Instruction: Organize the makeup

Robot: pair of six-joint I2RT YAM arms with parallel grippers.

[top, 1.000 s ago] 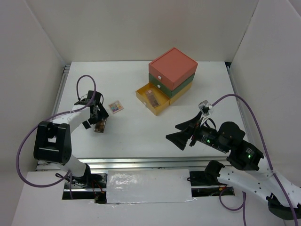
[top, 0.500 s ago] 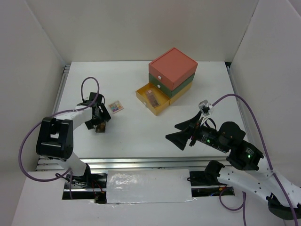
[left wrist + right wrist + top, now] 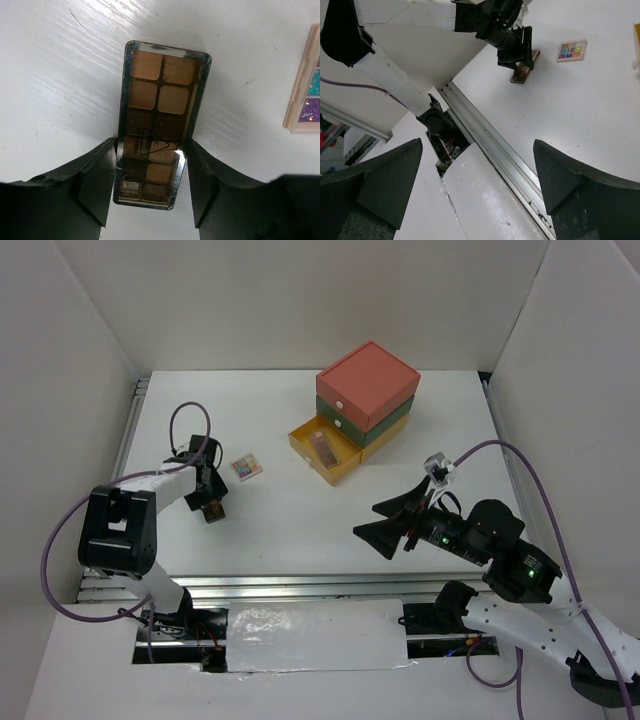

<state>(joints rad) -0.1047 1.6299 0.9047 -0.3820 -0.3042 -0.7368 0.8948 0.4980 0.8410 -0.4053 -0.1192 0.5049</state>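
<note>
The left pincer [image 3: 151, 150] is closed on a brown eyeshadow palette [image 3: 160, 125], one finger [image 3: 97, 185] pressed to each long side near its lower end. In the wrist view the palette fills the middle of the frame, its tan and brown pans facing the camera. Whether it rests on the white surface [image 3: 300, 520] or is lifted I cannot tell. At the right edge of that view, apart from it, lies a square multicolour palette [image 3: 305, 85].

In the top view this pair sits at centre left. The stacked drawer box [image 3: 367, 390] stands in the upper middle, its yellow drawer [image 3: 340, 468] pulled out with a narrow brownish palette [image 3: 322, 447] inside. The right pincer [image 3: 385, 522] hangs at lower right, jaws spread wide and holding nothing.
</note>
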